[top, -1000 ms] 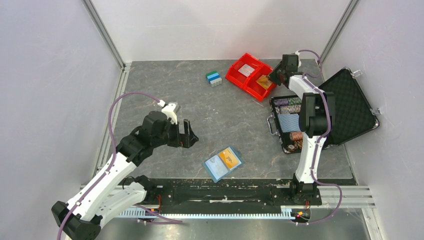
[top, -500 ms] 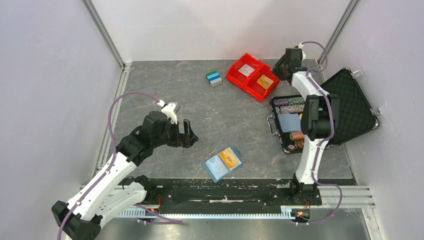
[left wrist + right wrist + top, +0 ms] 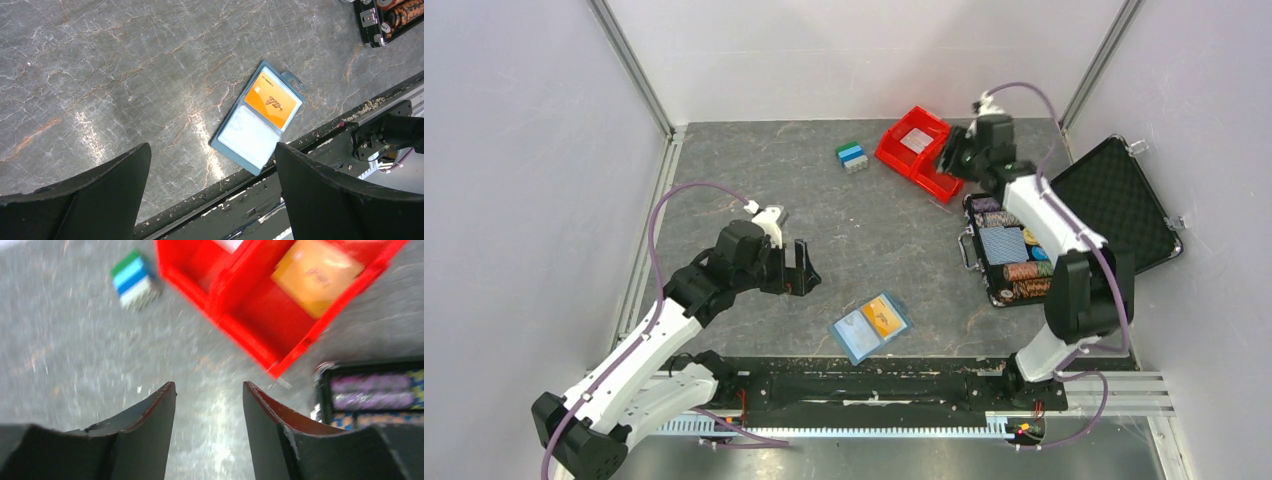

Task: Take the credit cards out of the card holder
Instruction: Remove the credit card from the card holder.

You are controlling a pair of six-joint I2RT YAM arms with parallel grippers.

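Note:
The light-blue card holder (image 3: 870,326) lies spread flat near the table's front edge. An orange credit card (image 3: 272,100) sits in one of its panels. The other panel (image 3: 247,136) looks pale, and I cannot tell if a card is in it. My left gripper (image 3: 211,147) hovers open to the left of the holder (image 3: 257,120), apart from it, in the top view (image 3: 799,268). My right gripper (image 3: 946,160) is open and empty at the red bin (image 3: 902,150), fingers (image 3: 150,410) over bare table. Another orange card (image 3: 317,270) lies in the bin's right compartment, a whitish one (image 3: 917,140) in the left.
A black case (image 3: 1014,250) with poker chips and a patterned deck stands open at the right, its lid (image 3: 1119,205) laid back. A small blue-green block (image 3: 852,155) sits left of the bin. White walls close in the table on three sides.
My right gripper let the orange card go into the red bin, widened its jaws, and swung down-left over the bin's right side. The left arm and the holder stayed put.

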